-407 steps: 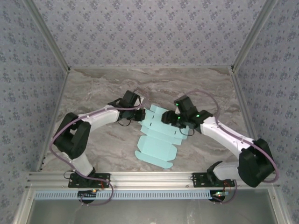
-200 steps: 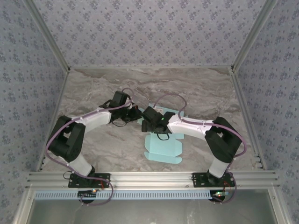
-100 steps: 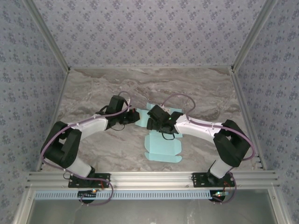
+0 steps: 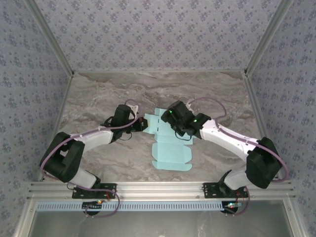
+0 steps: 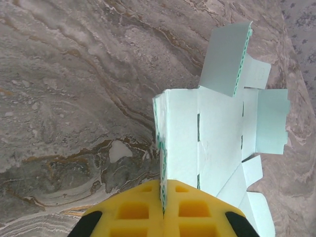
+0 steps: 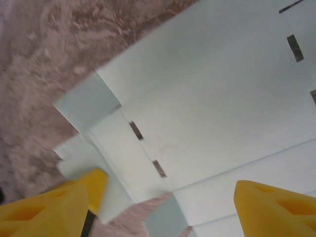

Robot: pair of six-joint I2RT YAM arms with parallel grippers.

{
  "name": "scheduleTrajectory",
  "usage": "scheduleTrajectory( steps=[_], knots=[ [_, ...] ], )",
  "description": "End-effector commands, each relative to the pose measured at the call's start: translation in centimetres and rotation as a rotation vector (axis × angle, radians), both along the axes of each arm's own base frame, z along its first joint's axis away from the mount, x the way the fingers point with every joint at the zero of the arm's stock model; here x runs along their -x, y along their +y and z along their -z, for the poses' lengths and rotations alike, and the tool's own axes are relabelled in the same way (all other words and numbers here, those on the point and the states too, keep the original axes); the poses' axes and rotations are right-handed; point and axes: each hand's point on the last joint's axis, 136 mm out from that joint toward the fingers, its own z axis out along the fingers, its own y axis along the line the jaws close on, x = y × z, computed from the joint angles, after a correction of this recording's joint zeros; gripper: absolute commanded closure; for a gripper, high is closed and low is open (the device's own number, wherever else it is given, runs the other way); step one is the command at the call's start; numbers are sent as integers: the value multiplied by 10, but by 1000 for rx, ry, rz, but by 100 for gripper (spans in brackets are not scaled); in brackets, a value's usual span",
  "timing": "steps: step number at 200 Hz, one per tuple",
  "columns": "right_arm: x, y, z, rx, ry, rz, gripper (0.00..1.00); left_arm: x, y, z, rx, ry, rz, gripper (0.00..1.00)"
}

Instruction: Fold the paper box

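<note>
The paper box (image 4: 171,156) is a pale aqua die-cut sheet lying on the marble table, with tabs and slots. My left gripper (image 4: 140,123) is at the sheet's far left corner, shut on a flap edge that stands up from the table. In the left wrist view the yellow fingers (image 5: 133,210) pinch that thin card edge, and the paper box (image 5: 219,133) spreads out to the right with one flap upright. My right gripper (image 4: 171,120) hovers over the sheet's far end, open. Its yellow fingertips (image 6: 52,207) frame the paper box (image 6: 217,94) below, with nothing between them.
The marble table (image 4: 98,98) is walled by patterned panels on three sides. An aluminium rail (image 4: 158,187) with both arm bases runs along the near edge. Both forearms angle in toward the middle of the table.
My right gripper has swung from the sheet's left side back toward the far right and lifted a little. The left gripper stays shut on the flap and has shifted slightly left.
</note>
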Motion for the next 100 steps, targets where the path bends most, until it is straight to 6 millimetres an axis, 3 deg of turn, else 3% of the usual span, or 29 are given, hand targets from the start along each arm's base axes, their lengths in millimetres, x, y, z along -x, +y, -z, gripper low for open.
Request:
scheduleTrajectory(
  steps=[1,25,29,33,75,100],
  knots=[
    [-11,-12,1,-144,89,224,18,-2,-7,-20,8,-130,29,100],
    [-30,-16,-2,-252,124,299,14,2,-9,-24,-11,-196,45,100],
    [-32,-18,-2,-258,132,311,3,2,-8,-24,-14,-206,44,100],
    [-31,-21,-1,-258,149,336,0,3,-8,-25,-15,-215,44,100],
    [-48,-30,2,-300,159,447,0,10,-5,-37,3,-307,34,100],
    [-58,-14,16,-351,241,424,2,13,-1,-42,27,-345,17,100]
  ],
)
